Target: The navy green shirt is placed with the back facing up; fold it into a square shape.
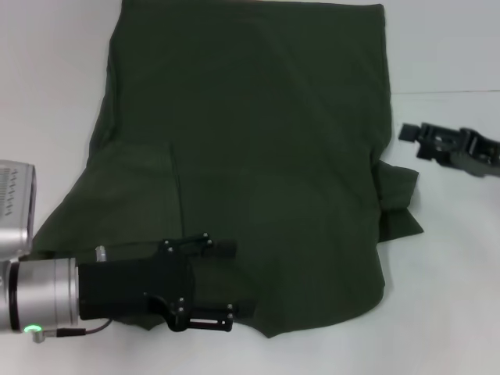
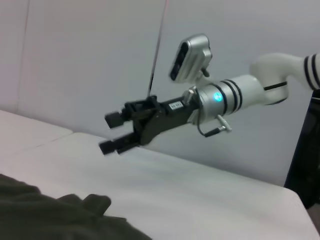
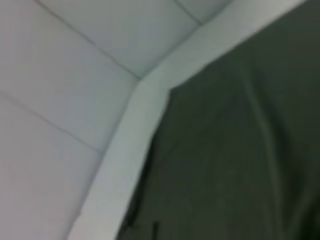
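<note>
1. The navy green shirt (image 1: 250, 148) lies spread on the white tabletop (image 1: 445, 297), plain side up. It covers most of the middle of the surface and runs from the far edge down towards the near edge.
2. The shirt's far hem lies straight along the far edge of the tabletop. Its near edge is uneven and comes to a point close to the near edge.
3. One sleeve (image 1: 397, 205) lies bunched at the shirt's right side, with part of it on bare tabletop. The left side of the shirt fans out towards the near left corner.
4. The left gripper (image 1: 226, 285) is over the near left part of the shirt, close to the near edge of the tabletop. Its jaws stand apart with nothing between them. It is not touching the cloth.
5. The right gripper (image 1: 408, 133) is near the right edge of the tabletop, beside the shirt and apart from it. In the left wrist view the right gripper (image 2: 111, 133) is above the surface with its jaws apart, holding nothing.
6. The right wrist view shows the shirt (image 3: 240, 150) against the tabletop's far edge.
</note>
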`<act>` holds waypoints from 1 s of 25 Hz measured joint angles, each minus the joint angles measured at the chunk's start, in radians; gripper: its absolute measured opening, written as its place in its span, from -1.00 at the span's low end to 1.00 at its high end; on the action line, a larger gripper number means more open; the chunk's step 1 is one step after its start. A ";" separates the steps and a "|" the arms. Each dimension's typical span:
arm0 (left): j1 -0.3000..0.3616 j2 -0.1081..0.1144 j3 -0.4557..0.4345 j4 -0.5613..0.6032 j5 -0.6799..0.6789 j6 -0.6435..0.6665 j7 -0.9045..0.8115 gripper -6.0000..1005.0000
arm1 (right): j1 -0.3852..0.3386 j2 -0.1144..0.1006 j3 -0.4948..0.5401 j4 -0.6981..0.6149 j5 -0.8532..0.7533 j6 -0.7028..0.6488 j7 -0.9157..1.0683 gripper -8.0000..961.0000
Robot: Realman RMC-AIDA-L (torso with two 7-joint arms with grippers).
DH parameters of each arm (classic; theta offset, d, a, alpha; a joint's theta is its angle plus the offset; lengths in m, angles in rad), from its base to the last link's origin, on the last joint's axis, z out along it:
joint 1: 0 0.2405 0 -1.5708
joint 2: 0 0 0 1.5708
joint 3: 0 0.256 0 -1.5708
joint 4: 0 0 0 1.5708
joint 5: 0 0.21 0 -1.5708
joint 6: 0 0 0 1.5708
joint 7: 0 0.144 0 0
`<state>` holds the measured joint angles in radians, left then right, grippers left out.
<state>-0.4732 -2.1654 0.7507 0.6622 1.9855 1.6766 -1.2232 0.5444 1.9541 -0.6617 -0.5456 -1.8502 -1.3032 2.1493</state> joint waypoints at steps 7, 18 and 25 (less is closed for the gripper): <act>-0.009 0.001 0.001 -0.005 0.002 -0.008 0.001 0.82 | -0.047 0.000 0.008 0.000 -0.062 0.048 0.066 0.76; -0.007 0.000 0.001 -0.009 0.007 -0.032 0.004 0.82 | -0.051 0.007 0.006 0.021 -0.088 0.110 0.093 0.76; -0.007 -0.001 0.001 -0.020 0.006 -0.050 0.005 0.83 | -0.024 0.012 0.003 0.053 -0.109 0.140 0.103 0.74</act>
<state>-0.4798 -2.1660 0.7516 0.6422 1.9914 1.6268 -1.2187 0.5205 1.9664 -0.6583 -0.4924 -1.9596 -1.1631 2.2520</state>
